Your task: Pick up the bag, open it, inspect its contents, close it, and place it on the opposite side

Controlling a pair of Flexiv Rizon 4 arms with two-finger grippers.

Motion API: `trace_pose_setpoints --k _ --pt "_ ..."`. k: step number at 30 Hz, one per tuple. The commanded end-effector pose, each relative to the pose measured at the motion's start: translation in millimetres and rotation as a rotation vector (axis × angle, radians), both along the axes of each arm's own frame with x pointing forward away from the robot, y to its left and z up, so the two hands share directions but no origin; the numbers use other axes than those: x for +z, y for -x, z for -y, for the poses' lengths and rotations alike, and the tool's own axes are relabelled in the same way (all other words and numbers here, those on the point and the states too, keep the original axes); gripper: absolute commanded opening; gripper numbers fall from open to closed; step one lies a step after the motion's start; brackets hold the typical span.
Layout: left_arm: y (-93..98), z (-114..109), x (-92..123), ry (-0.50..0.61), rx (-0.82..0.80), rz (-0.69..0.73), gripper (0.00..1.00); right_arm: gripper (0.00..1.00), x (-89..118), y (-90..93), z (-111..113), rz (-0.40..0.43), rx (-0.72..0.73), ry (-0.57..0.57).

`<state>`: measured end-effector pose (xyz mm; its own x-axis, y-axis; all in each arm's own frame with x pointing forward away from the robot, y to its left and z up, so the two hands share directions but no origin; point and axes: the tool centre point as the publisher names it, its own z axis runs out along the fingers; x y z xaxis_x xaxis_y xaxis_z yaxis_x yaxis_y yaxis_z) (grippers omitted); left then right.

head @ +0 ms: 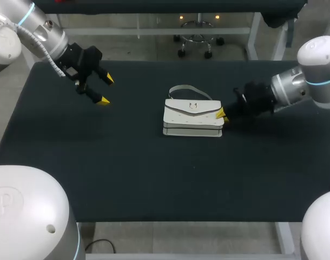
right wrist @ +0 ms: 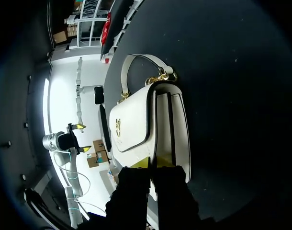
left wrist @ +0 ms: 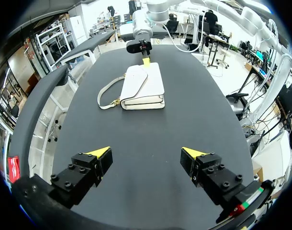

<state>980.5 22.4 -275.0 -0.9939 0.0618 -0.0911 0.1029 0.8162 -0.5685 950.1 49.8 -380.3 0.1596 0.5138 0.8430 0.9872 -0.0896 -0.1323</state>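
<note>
Looking at the bag (head: pixel 192 116) first: it lies flat near the middle of the table (head: pixel 127 173), white, its flap shut down over the front under a small gold clasp (head: pixel 193 106), so nothing of what it holds can be seen; its handle (head: pixel 189 88) loops out flat on the cloth on the far side of it; from the right wrist view the bag's end shows stacked sections with dark seams between them. My right gripper (head: pixel 223 116) is at the bag's right end, fingers drawn close together with both yellow tips against that end, one at the flap side and one by the middle seam; they seem to pinch the upper section between them, though the view is too cramped to be sure how much they have hold of. My left gripper (head: pixel 106 90) is spread wide and holds nothing; it hangs above the far left part of the table, well apart from the bag, tips pointing down and inward toward it. My right arm comes in low from the right, forearm close to level and aimed straight at the bag's end; my left arm comes in from the far left corner, wrist bent downward over the dark cloth.
</note>
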Motion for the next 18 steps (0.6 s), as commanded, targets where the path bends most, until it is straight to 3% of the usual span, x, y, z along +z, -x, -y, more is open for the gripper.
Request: trace_pose_setpoints --k 1,5,11,18 --pt "0.1 0.3 -1.0 0.002 0.000 0.002 1.00 0.00 -1.5 -1.0 0.4 -0.002 0.002 0.000" --pt "0.1 0.3 -1.0 0.002 0.000 0.002 1.00 0.00 -1.5 -1.0 0.4 -0.002 0.002 0.000" --pt "0.1 0.3 -1.0 0.002 0.000 0.002 1.00 0.00 1.1 19.1 -14.3 0.025 -0.058 -0.025" --pt "0.1 0.3 -1.0 0.002 0.000 0.002 1.00 0.00 3.1 43.2 -37.0 0.061 -0.019 -0.070"
